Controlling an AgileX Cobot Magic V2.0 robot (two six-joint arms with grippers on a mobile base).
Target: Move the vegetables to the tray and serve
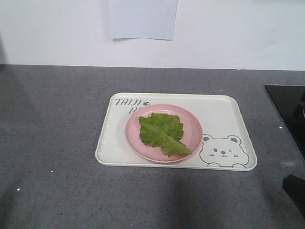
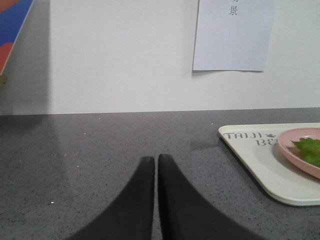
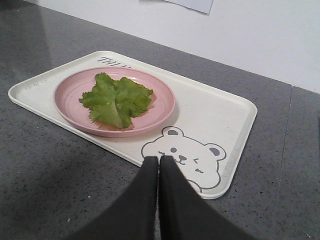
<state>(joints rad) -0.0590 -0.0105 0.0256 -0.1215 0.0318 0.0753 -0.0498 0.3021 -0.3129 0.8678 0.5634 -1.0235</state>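
The vegetables, one crinkly green lettuce leaf [image 1: 162,133] [image 3: 116,99] [image 2: 311,150], lie on a round pink plate [image 1: 190,120] [image 3: 67,92] [image 2: 296,150]. The plate stands on the cream tray [image 1: 219,114] [image 3: 210,107] [image 2: 255,160] with the bear drawing [image 1: 223,151] [image 3: 187,156]. In the left wrist view my left gripper [image 2: 156,159] is shut and empty over bare counter, left of the tray. My right gripper [image 3: 159,159] is shut and empty, above the counter off the tray's near right corner. Only my right gripper shows in the front view.
The grey speckled counter [image 1: 52,143] runs back to a white wall with a paper sheet [image 1: 142,19] [image 2: 232,35]. A black surface [image 1: 288,109] lies at the counter's right, with my right gripper [image 1: 295,191] at the lower right. A blue and orange object [image 2: 12,30] shows at the left.
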